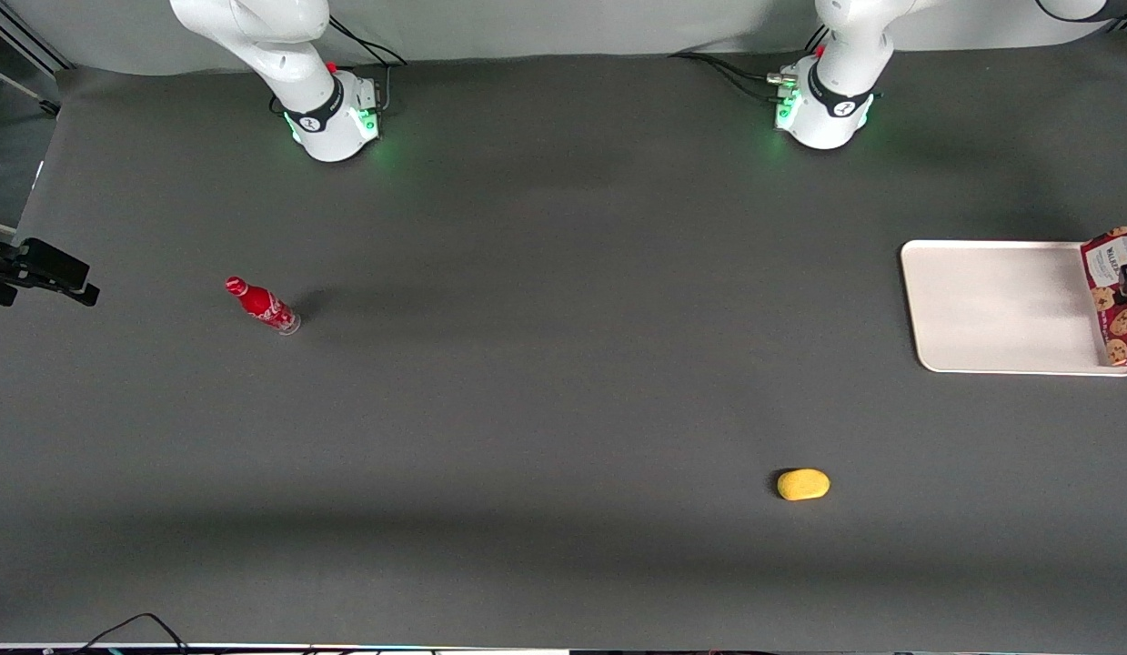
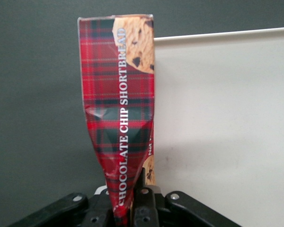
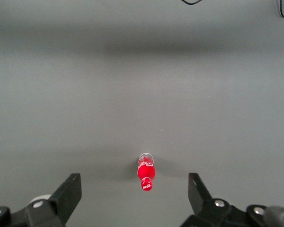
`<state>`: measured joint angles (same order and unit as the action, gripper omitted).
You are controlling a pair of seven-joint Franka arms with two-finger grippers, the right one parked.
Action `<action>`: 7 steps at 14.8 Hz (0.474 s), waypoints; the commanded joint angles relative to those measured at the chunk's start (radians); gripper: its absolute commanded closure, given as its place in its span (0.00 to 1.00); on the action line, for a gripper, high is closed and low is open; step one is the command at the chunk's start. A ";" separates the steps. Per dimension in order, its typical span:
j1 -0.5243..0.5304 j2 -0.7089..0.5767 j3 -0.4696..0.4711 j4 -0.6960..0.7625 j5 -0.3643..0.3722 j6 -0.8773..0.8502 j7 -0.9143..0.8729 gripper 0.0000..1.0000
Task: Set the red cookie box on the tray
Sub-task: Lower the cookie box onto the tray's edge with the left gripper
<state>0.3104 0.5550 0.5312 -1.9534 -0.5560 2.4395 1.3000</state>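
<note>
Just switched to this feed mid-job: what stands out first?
The long red tartan cookie box, pinched and dented in the left gripper, hangs over the edge of the flat cream-white tray at the working arm's end. A small red bottle and a yellow oval lump sit apart on the dark table.

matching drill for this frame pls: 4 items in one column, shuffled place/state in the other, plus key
1. red cookie box
2. tray
3. red bottle
4. yellow lump

A. standing on the mat toward the parked arm's end
B. pinched in the gripper, over the tray's edge
C. nearest the front camera
D. cream-white, at the working arm's end

Pairs: 1-B, 2-D, 3-A, 4-C
</note>
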 commanded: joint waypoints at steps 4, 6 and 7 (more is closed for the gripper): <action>0.001 0.022 0.003 0.010 -0.047 0.021 0.030 1.00; 0.003 0.025 0.003 0.011 -0.047 0.018 0.030 0.42; 0.001 0.025 0.001 0.011 -0.047 0.013 0.030 0.10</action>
<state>0.3106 0.5757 0.5311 -1.9530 -0.5782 2.4496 1.3012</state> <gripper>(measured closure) 0.802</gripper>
